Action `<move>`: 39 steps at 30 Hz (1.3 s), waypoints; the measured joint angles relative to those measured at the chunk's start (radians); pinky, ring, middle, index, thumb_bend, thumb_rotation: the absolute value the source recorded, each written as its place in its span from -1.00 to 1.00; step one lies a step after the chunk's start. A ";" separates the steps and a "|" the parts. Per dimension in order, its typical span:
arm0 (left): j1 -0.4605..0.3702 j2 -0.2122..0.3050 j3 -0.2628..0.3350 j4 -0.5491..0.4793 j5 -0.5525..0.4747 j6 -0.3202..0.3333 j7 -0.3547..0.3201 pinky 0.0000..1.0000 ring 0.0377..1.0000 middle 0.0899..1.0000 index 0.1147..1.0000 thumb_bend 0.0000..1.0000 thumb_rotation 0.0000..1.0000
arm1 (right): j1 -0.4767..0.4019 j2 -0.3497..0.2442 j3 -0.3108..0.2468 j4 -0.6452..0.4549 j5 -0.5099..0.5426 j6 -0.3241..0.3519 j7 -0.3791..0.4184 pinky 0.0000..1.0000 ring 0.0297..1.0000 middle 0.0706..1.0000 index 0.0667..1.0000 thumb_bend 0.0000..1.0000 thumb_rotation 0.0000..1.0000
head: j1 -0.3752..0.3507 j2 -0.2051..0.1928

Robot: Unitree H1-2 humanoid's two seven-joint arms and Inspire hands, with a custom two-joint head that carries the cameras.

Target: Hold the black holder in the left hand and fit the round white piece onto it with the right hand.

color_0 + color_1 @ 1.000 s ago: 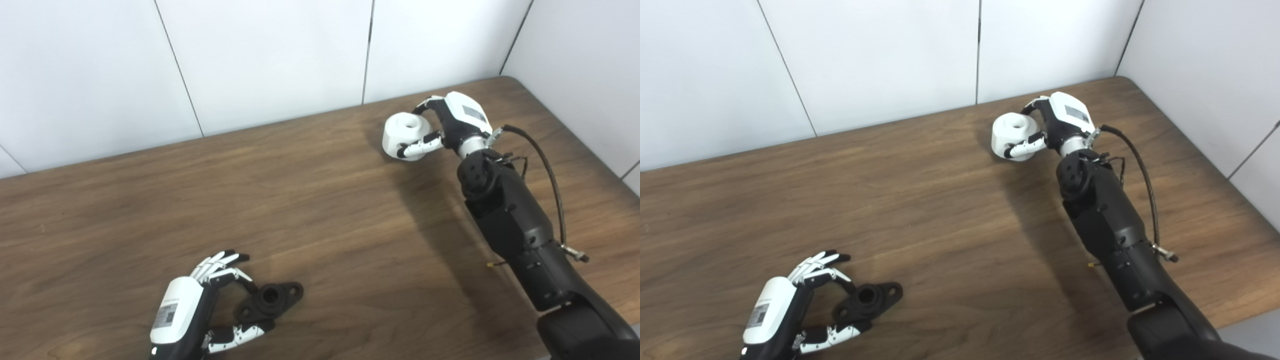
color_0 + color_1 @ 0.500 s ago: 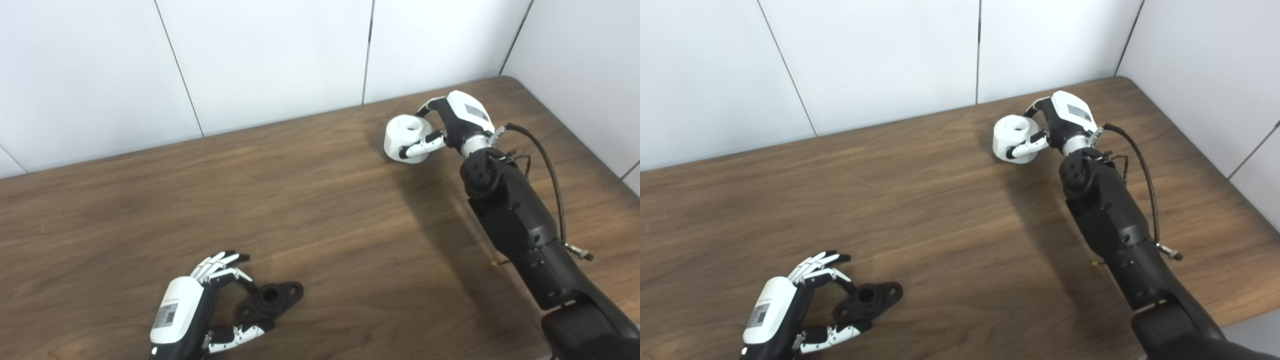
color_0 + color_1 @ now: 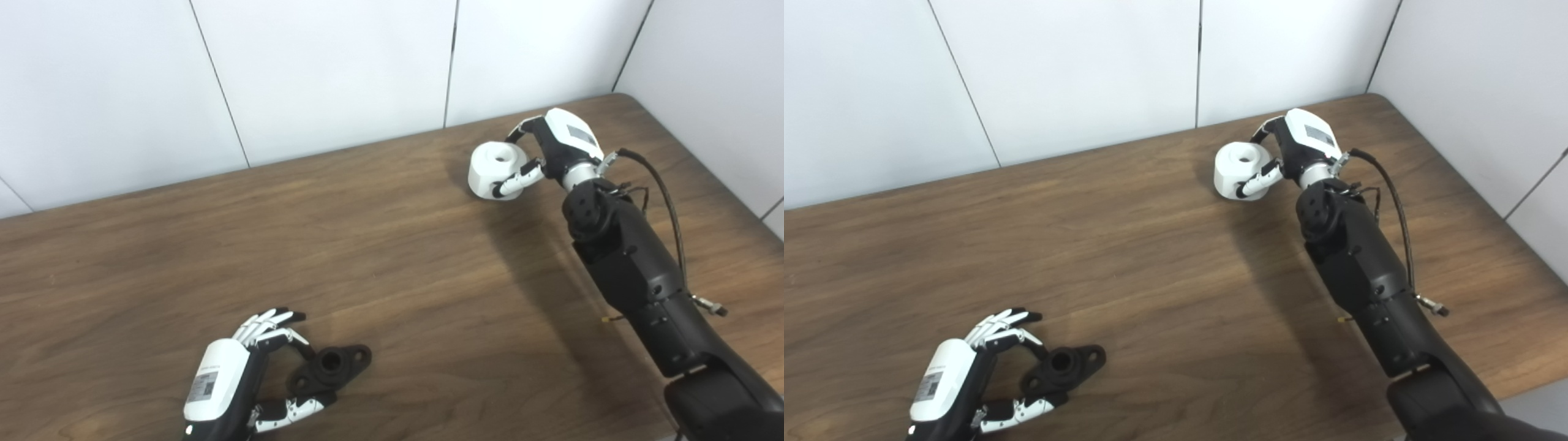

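Wood-grain counter [image 3: 380,257]: right hand [image 3: 554,150], at 1 o'clock, grasps the smooth white round piece [image 3: 495,169]; left hand [image 3: 236,380], at 7 o'clock, fingers curled around the matte black flanged holder [image 3: 331,366].

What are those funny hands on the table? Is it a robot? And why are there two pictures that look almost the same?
Yes, it is a robot shaped a bit like a person. The two pictures come from two cameras on its head, side by side like your eyes, so they show the same wooden table from places a little apart.

Both arms reach in from the bottom of the picture. The right hand is far back near the wall, with its fingers wrapped around a round white piece that has a hole in its top. The left hand is close to the robot. Its fingers curl around one end of a black holder, which lies flat on the table.

The white piece has not yet been put on the holder; the two are far apart.
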 measured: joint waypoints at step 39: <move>0.000 -0.035 -0.025 -0.003 0.057 0.045 0.000 0.85 0.81 0.63 -0.16 0.04 -0.90 | 0.287 0.117 0.147 -0.667 -0.030 -0.007 0.272 0.57 0.73 0.54 -0.11 0.04 -0.72 | 0.241 0.104</move>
